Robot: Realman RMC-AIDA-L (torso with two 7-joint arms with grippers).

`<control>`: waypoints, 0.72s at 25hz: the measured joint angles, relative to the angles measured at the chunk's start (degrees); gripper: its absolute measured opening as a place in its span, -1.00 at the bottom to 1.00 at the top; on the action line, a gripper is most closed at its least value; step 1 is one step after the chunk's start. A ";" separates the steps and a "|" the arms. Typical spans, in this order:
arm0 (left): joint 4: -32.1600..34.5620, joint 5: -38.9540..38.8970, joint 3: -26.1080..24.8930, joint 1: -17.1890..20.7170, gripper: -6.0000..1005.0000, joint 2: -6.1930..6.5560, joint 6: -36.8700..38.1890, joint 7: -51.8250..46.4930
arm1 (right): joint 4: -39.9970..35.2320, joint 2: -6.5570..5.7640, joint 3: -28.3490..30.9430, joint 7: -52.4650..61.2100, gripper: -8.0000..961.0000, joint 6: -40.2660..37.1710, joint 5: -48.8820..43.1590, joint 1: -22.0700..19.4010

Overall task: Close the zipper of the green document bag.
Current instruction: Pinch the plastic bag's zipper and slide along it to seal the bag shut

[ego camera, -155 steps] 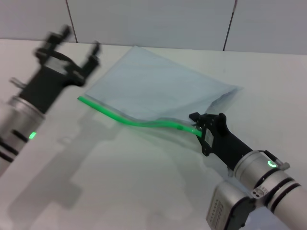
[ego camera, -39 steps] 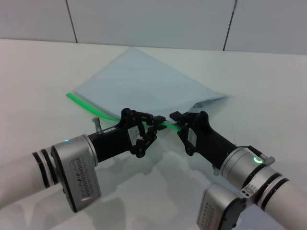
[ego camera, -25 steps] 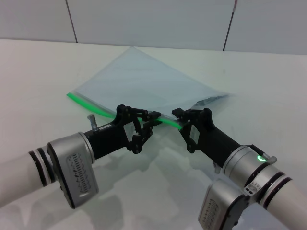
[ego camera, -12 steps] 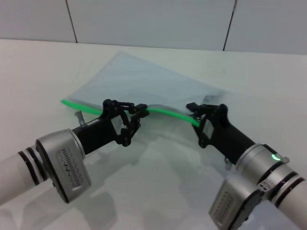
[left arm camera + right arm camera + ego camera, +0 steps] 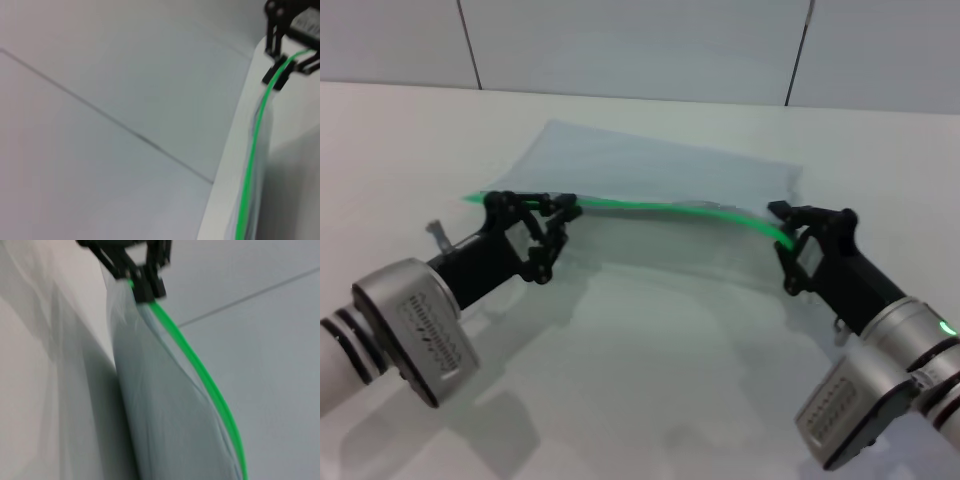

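Note:
The green document bag [image 5: 650,170] is a pale blue-grey pouch lying across the middle of the white table, its near long edge lifted. Along that edge the bright green zipper [image 5: 670,209] bows slightly upward between my two grippers. My left gripper [image 5: 563,207] is shut on the zipper near its left end; a short green stub shows beyond it. My right gripper [image 5: 786,236] is shut on the zipper's right end. The left wrist view shows the zipper [image 5: 252,165] leading to the right gripper [image 5: 276,75]. The right wrist view shows the zipper [image 5: 200,370] and the bag [image 5: 165,410] leading to the left gripper [image 5: 144,284].
The white table [image 5: 650,380] stretches in front of the bag, with the arms' shadows on it. A pale tiled wall [image 5: 620,45] rises right behind the table's far edge.
My left gripper has come down and closed on the zipper, and is now near its left end. My right gripper has moved right, and the strip has gone from sagging to bowing slightly upward.

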 joint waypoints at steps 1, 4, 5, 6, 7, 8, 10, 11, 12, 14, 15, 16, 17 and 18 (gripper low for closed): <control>0.13 -0.71 0.00 0.33 -0.78 0.00 0.00 0.01 | 0.36 0.00 0.01 0.06 -0.97 -0.11 0.64 -0.06; 0.26 -2.81 0.00 1.19 -0.78 0.01 0.00 0.15 | 1.30 0.00 0.02 0.11 -0.97 -0.53 2.63 -0.24; 0.26 -3.42 0.00 1.43 -0.77 0.04 0.00 0.23 | 1.51 0.00 0.02 0.15 -0.97 -0.56 3.17 -0.35; 0.26 -3.93 0.00 1.64 -0.77 0.06 0.00 0.31 | 1.68 0.00 0.02 0.16 -0.97 -0.57 3.57 -0.47; 0.26 -4.47 0.00 1.84 -0.77 0.11 0.00 0.36 | 1.88 -0.01 0.04 0.19 -0.97 -0.57 3.99 -0.64; 0.27 -4.94 0.00 2.03 -0.77 0.13 0.00 0.39 | 2.03 -0.02 0.07 0.22 -0.97 -0.61 4.35 -0.76; 0.51 -5.68 0.00 2.42 -0.77 0.17 0.00 0.41 | 2.30 -0.05 0.11 0.26 -0.97 -0.72 5.21 -0.96; 0.73 -5.95 0.00 2.67 -0.77 0.18 0.01 0.41 | 2.49 -0.05 0.11 0.32 -0.97 -0.86 5.69 -0.99; 0.92 -6.12 0.00 2.84 -0.77 0.19 0.01 0.41 | 2.74 -0.06 0.11 0.40 -0.97 -1.05 6.15 -1.01; 1.19 -6.61 0.02 3.15 -0.77 0.19 0.10 0.42 | 3.22 -0.05 0.09 0.69 -0.97 -1.65 6.43 -1.12; 1.23 -7.04 0.00 3.15 -0.76 0.19 0.14 0.42 | 3.55 -0.04 0.13 0.86 -0.97 -2.02 6.66 -1.24; 1.24 -7.60 -0.02 3.15 -0.76 0.18 0.19 0.41 | 3.87 0.01 0.18 1.01 -0.97 -2.85 8.10 -1.36; 1.23 -8.11 -0.02 3.14 -0.76 0.14 0.28 0.41 | 3.87 0.01 0.18 1.01 -0.97 -2.85 8.10 -1.36; 1.24 -8.73 -0.02 3.05 -0.76 0.07 0.38 0.41 | 4.05 -0.02 0.23 1.09 -0.97 -3.55 9.29 -1.37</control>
